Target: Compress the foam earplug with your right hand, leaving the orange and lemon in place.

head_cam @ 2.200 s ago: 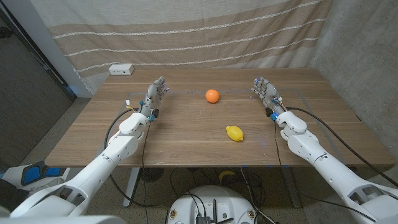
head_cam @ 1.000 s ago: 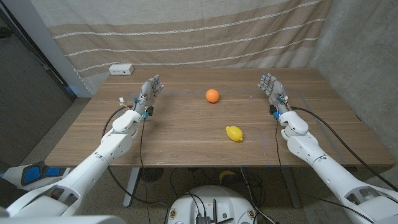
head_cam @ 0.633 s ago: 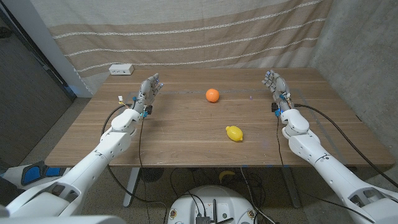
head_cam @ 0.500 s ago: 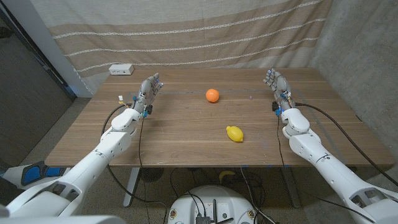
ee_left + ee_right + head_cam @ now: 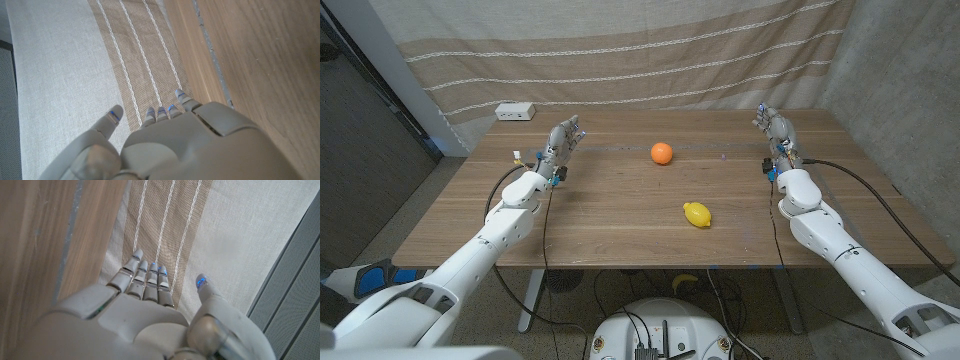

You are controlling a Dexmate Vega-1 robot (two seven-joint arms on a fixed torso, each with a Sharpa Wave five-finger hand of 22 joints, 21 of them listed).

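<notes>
The foam earplug can be made out as a small speck on the wooden bench [image 5: 620, 215], between the orange and the right hand. The orange [image 5: 661, 153] sits toward the far middle and the lemon [image 5: 696, 214] nearer the front, well apart from each other and from both hands, just as the task wants them left. The right hand [image 5: 778, 138] stands at the bench's far right side, released, fingers apart and extended, grasping nothing; its wrist view shows the fingers reaching toward the striped curtain [image 5: 150, 210]. The left hand [image 5: 560, 145] waits at the far left, likewise released and empty. A white box [image 5: 514, 112] rests at the far left corner. By this evidence the earplug has already been handled and let go, and the right hand is drawing away.
</notes>
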